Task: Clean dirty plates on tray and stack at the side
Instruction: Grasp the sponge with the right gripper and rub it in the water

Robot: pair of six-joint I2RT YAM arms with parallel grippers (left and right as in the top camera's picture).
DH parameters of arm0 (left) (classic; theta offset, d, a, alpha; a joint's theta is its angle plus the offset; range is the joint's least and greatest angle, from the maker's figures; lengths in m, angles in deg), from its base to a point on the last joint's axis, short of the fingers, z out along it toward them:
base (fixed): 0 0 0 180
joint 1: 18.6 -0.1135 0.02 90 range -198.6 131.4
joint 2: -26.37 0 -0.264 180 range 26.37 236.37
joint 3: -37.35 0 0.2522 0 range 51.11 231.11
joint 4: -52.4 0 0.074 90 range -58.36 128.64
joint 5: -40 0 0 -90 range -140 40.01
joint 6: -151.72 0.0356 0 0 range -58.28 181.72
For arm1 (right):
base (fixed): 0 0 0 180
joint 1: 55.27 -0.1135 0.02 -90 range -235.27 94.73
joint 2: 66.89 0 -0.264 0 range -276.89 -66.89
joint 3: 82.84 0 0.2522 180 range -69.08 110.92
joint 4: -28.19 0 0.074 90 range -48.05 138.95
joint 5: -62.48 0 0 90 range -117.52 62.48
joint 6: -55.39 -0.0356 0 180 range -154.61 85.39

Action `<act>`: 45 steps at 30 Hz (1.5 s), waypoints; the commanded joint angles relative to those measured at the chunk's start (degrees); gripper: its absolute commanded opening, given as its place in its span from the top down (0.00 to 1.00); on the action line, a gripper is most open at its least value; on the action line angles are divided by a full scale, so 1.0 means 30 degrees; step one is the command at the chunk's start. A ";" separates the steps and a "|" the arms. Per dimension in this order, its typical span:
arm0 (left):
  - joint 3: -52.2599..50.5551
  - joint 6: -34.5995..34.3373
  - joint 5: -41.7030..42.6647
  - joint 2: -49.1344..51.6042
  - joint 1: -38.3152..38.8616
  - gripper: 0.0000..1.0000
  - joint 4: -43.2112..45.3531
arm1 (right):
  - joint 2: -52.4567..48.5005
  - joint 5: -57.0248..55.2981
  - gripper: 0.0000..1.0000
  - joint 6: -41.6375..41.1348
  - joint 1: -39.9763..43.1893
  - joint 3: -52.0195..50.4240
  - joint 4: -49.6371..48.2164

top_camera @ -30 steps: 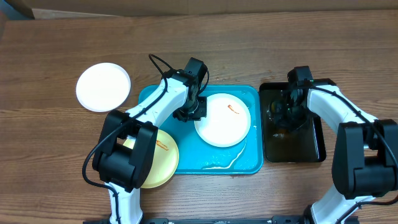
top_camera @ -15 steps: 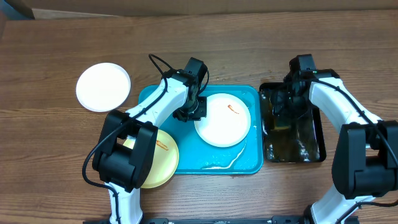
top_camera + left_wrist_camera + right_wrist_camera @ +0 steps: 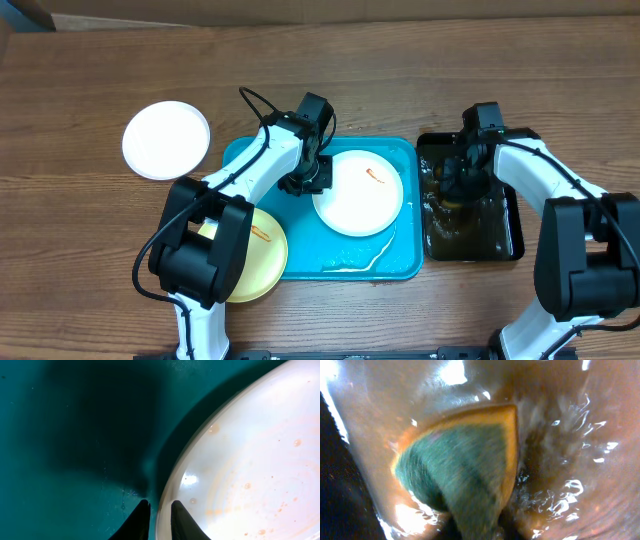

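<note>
My left hand (image 3: 162, 520) is pinched on the rim of the white plate (image 3: 240, 460), with one finger outside it down by the tray (image 3: 400, 150) floor and the other over the plate. That plate lies in the tray's right half, with an orange smear near its far side and droplets all over. The yellow plate (image 3: 270, 262), also smeared, sits at the tray's near-left corner, partly under my arm. The second white plate (image 3: 166, 139) lies on the surface (image 3: 90, 250) left of the tray, apart from it. My right hand (image 3: 458, 183) is down in the black tray (image 3: 505, 235) of brown water, right at the sponge (image 3: 460, 470), green side up. Can't tell if it's gripping, the fingers don't show.
</note>
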 commanded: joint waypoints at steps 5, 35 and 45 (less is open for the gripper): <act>-0.0168 0.0168 0.0073 0.0284 0.0131 0.83 0.0015 | 0.0262 -0.0204 0.37 0.0087 0.0051 0.1683 -0.0102; -0.0277 0.0087 -0.0197 0.0284 0.0146 0.81 0.0124 | 0.0233 -0.0197 0.63 0.0080 0.0146 0.0291 -0.1384; -0.0277 0.0102 -0.0197 0.0284 0.0146 0.80 0.0080 | 0.0233 -0.0270 0.65 0.0087 0.0160 0.1333 0.0015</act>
